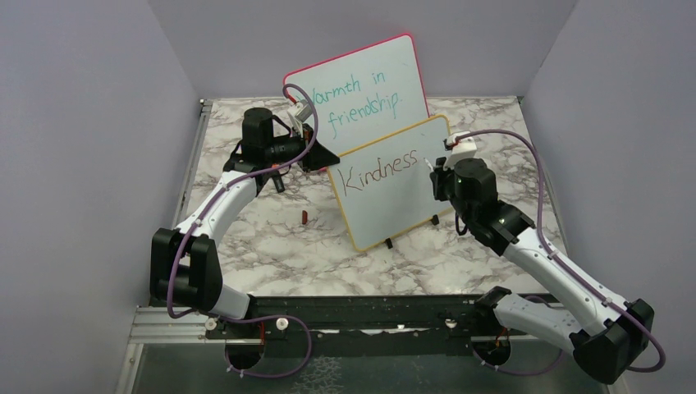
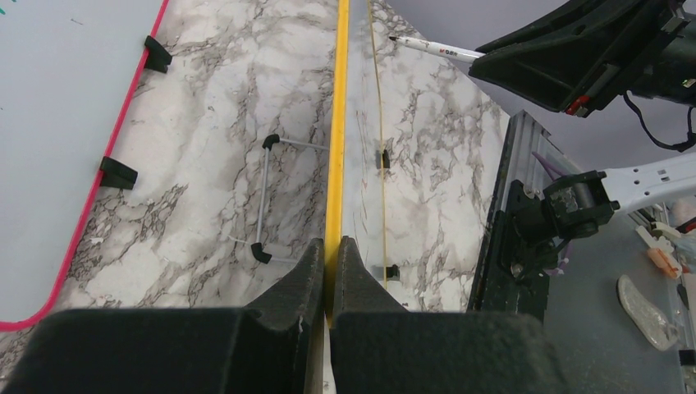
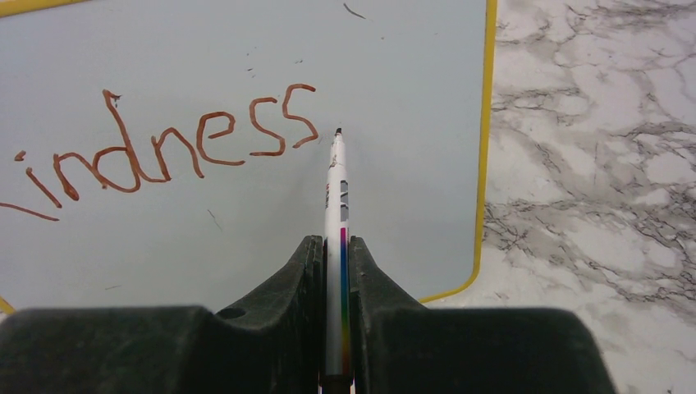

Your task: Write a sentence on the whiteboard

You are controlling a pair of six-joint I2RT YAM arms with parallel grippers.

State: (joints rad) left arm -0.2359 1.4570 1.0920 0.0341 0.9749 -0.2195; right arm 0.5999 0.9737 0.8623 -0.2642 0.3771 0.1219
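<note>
The whiteboard [image 1: 394, 201], framed in thin yellow, stands tilted on small black feet at the table's middle. "Kindness" [image 1: 379, 170] is written on it in reddish-brown, and the right wrist view shows it as "indness" [image 3: 164, 156]. My left gripper [image 2: 331, 246] is shut on the board's yellow edge [image 2: 336, 123], at its left side [image 1: 328, 160]. My right gripper [image 3: 336, 242] is shut on a white marker [image 3: 336, 189] with a rainbow stripe. The marker's tip is just right of the final "s". I cannot tell whether the tip touches the board.
A pink-red-framed board [image 1: 361, 82] with teal writing leans behind the whiteboard, to the left in the left wrist view [image 2: 57, 123]. A small red cap [image 1: 304, 217] lies on the marble table [image 1: 271, 246]. A black rail [image 1: 361, 312] runs along the near edge.
</note>
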